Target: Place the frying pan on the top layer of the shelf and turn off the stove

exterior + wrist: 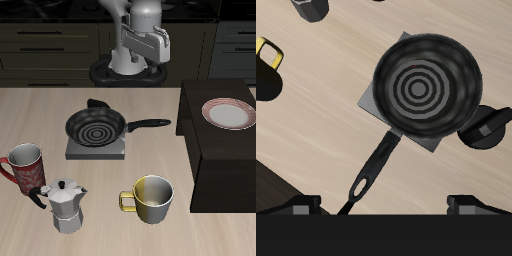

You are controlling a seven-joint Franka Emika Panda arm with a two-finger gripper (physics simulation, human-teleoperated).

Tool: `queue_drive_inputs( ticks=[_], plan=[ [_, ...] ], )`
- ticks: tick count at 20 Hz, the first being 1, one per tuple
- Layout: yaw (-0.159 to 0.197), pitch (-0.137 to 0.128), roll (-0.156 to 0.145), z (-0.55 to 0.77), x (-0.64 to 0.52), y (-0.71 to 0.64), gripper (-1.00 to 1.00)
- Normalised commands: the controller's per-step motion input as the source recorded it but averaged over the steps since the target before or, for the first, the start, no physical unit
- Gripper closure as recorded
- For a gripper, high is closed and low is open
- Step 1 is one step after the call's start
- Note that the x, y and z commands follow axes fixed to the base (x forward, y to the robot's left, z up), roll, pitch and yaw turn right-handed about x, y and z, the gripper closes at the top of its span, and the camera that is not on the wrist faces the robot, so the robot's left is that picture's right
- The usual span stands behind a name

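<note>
The black frying pan (97,125) (426,85) sits on the small grey stove (95,150) (368,100), covering its coil. The pan's long handle (150,125) (376,165) sticks out toward the dark shelf (215,165). The stove's black knob (486,130) shows beside the pan. My gripper (152,58) (386,205) hangs open high above the table, farther back than the pan, touching nothing. Its fingertips (301,206) stand wide apart in the wrist view.
A white red-rimmed plate (228,113) lies on the shelf's flat top. Nearer the front edge stand a red mug (25,165), a silver moka pot (65,205) and a yellow mug (150,197) (264,70).
</note>
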Motion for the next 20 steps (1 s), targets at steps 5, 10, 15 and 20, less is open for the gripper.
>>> queue_drive_inputs(
  ticks=[5, 10, 15, 20],
  plan=[
    [-0.016, -0.068, 0.023, -0.05, -0.01, 0.05, -1.0],
    [-0.054, -0.028, -0.017, -0.14, 0.06, 0.01, -1.0],
    [-0.05, 0.025, -0.009, -0.24, 0.09, 0.06, -1.0],
    [-0.024, 0.044, -0.03, -0.28, 0.04, 0.1, -1.0]
  ],
)
